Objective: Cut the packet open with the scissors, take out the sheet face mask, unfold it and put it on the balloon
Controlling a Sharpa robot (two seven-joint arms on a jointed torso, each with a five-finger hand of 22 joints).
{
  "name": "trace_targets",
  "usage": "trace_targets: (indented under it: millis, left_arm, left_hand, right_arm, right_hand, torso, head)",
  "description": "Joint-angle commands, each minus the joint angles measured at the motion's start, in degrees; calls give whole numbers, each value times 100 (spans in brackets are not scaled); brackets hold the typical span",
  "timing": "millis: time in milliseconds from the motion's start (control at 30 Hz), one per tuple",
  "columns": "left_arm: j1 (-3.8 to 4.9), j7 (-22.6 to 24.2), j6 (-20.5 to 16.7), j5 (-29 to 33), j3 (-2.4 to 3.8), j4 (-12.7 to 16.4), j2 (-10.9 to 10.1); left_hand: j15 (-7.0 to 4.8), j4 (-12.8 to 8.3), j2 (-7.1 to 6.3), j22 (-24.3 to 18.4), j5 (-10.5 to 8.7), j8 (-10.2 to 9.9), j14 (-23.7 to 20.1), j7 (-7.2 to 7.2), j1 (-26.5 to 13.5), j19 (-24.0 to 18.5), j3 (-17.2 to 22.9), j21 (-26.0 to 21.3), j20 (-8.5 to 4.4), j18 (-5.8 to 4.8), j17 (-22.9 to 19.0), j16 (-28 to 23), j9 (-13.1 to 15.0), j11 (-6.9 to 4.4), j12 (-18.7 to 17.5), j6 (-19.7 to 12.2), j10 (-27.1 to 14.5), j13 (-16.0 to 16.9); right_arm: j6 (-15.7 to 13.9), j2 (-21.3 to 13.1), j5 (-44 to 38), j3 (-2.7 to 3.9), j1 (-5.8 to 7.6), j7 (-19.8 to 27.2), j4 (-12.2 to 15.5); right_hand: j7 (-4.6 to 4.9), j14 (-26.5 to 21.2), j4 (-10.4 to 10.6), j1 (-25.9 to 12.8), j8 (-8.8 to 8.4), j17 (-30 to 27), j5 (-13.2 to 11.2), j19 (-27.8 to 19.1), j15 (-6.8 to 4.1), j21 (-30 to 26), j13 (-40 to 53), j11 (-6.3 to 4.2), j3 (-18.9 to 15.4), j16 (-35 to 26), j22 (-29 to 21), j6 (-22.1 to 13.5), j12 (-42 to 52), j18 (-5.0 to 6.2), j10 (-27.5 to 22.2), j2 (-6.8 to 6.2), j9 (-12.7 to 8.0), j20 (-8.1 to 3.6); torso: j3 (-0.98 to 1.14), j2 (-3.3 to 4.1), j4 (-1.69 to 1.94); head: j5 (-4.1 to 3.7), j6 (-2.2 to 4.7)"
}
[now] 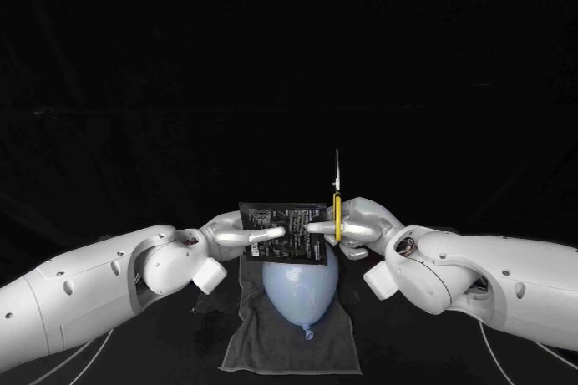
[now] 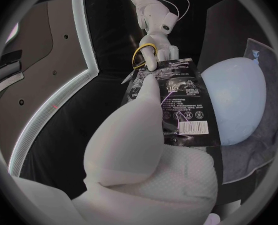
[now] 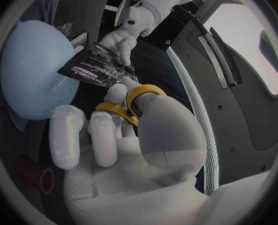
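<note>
Above the pale blue rubber balloon [image 1: 299, 291], the left hand [image 1: 235, 233] gripped the black foil packet [image 1: 286, 235]; the right hand [image 1: 365, 222] held the yellow-handled scissors [image 1: 337, 203] upright.

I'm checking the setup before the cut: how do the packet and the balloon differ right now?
The packet is black, flat and printed; the balloon is pale blue and rounded. The left hand holds the packet up, while the balloon lies on a grey towel. Both are centred before the robot.
</note>
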Motion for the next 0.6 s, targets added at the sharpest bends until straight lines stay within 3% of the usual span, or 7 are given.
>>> trace_targets:
  millis: [33,267,333,600]
  left_arm:
    - [6,75,-5,154,0,27,29]
    - [6,199,-131,312,-7,31,41]
    - [6,216,-152,328,-8,32,43]
    - [6,270,-306,333,-9,37,59]
  left_hand:
    - [-48,32,199,14,-1,100,142,272,153,120,105,52,-18,102,24,75,22,-54,59,206,161,10]
    - [-174,96,515,23,-2,210,423,110,422,379,322,143,-115,112,70,192,3,-193,85,565,479,-3]
    - [-246,81,639,34,-5,281,569,25,609,522,497,203,-208,113,94,252,12,-268,100,743,657,-9]
    - [-361,106,685,22,-1,372,853,-62,848,783,1157,276,-388,102,103,293,19,-377,-4,985,1054,-23]
  right_arm:
    - [41,43,-1,9,5,89,-22]
    - [43,95,15,9,5,90,-98]
    - [41,103,17,9,5,92,-110]
    - [74,164,19,9,5,102,-142]
  right_hand:
    - [27,608,-445,268,36,1505,-8,170,-30,26,1871,24,516,40,1240,-1,5790,-9,1221,323,4,-15]
    - [27,608,-445,268,36,1505,-8,170,-30,26,1871,24,516,40,1240,-1,5790,-9,1221,323,4,-15]
    - [27,608,-445,268,36,1505,-8,170,-30,26,1871,24,516,40,1240,-1,5790,-9,1221,323,4,-15]
    - [27,608,-447,260,39,1505,-8,160,-29,8,1871,24,526,40,1234,-1,5790,-4,1221,319,8,-15]
  torso:
    - [-4,-2,1]
    - [-5,1,0]
    - [-3,3,-4]
    - [0,1,-2]
  head:
    - [-1,3]
    - [2,12]
    - [2,13]
    - [-23,23]
